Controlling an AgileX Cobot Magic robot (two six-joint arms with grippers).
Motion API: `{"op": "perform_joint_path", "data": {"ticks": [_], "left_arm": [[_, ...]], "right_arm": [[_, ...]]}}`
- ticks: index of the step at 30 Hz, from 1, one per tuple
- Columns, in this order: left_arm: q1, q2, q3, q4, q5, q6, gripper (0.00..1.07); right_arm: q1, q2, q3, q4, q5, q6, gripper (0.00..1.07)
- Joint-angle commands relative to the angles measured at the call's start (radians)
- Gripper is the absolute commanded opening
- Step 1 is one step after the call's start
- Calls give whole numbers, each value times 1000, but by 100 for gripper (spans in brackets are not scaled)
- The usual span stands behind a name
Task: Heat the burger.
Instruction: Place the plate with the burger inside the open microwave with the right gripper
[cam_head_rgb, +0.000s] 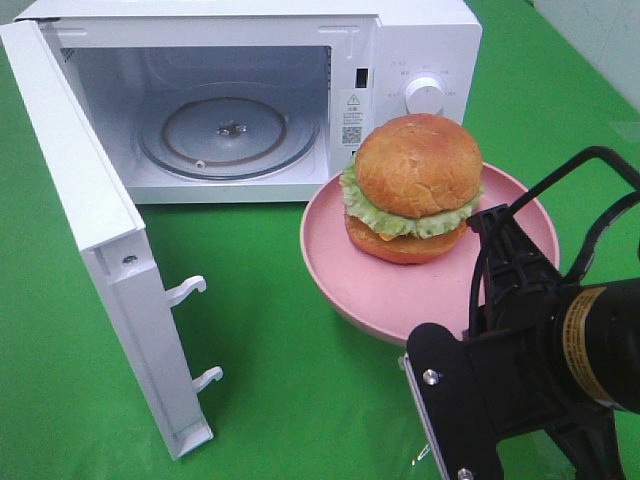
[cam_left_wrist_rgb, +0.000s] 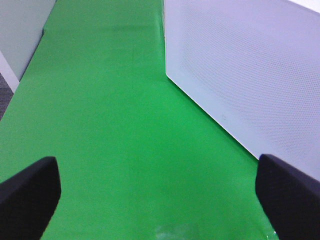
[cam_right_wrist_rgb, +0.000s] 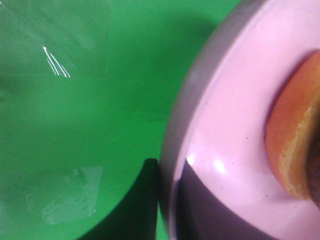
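Observation:
The burger (cam_head_rgb: 416, 188), with golden-brown buns, green lettuce and a cheese edge, sits on a pink plate (cam_head_rgb: 330, 255) in front of the microwave's control panel. My right gripper (cam_head_rgb: 488, 225) reaches in from the right and is closed on the plate's right rim. In the right wrist view the gripper (cam_right_wrist_rgb: 167, 200) straddles the plate's rim (cam_right_wrist_rgb: 220, 125), and the edge of the bottom bun (cam_right_wrist_rgb: 295, 145) shows. My left gripper (cam_left_wrist_rgb: 160, 200) is open and empty over green cloth. It is out of the high view.
The white microwave (cam_head_rgb: 420, 40) stands at the back with its door (cam_head_rgb: 100, 250) swung wide open to the left and its glass turntable (cam_head_rgb: 228, 135) bare. The door's white outer face (cam_left_wrist_rgb: 250, 75) shows beside my left gripper. Green cloth (cam_head_rgb: 270, 380) covers the table.

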Motion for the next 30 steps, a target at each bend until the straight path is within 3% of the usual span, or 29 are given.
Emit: {"op": "perform_joint_path", "data": {"ticks": [1,10,22,29,30], "left_arm": [[3,-16,4,-9,-13,-3,98],[3,-16,4,-9,-13,-3,98],[3,-16,4,-9,-13,-3,98],[3,-16,4,-9,-13,-3,98],[3,-16,4,-9,-13,-3,98]], "right_arm": [[0,-6,-3,-59,-40,-65,0],[-45,-6,-19,7,-82,-282,0],[-286,-6,-86,330,-183,-743,0],[-333,-6,-125,451,-203,-901,0],[-339,-6,-129,527,-205,-1001,0]]}}
